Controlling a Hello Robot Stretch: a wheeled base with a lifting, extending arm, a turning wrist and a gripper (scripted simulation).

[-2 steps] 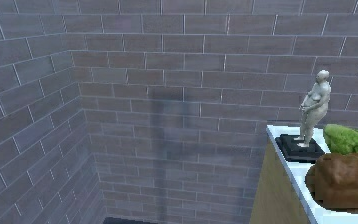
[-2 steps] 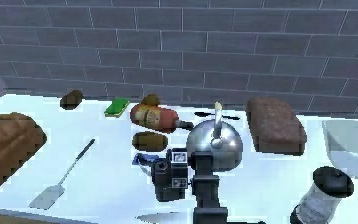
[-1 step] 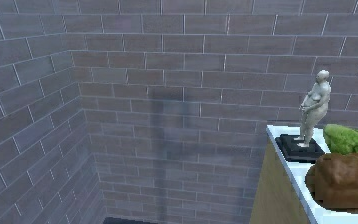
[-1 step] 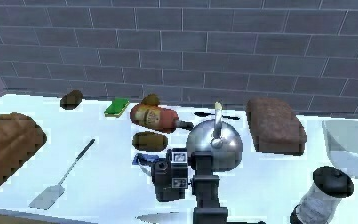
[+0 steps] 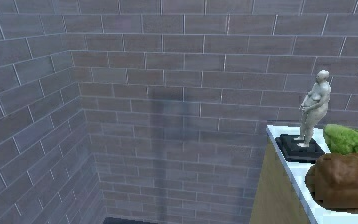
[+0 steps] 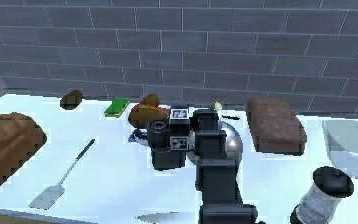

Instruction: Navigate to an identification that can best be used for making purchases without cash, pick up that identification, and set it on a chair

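at the white counter point(image 6: 117, 172), my gripper point(image 6: 140, 133) sits by a brown lump point(image 6: 147, 111); whether it holds anything i can't tell. the green slab point(image 6: 115, 107) beside may be the card: pickup step, next reach toward it.

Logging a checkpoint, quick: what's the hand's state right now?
Hand: cannot tell whether it holds anything; a brown-orange thing lies on the counter behind its far end.

Nothing readable anywhere here tbh. Closest thing is the two small white squares point(image 6: 168, 122) with black marks sitting just right of the gripper point(image 6: 137, 133) at the arm's end, and those are only patterns, not letters or numbers I can make out.
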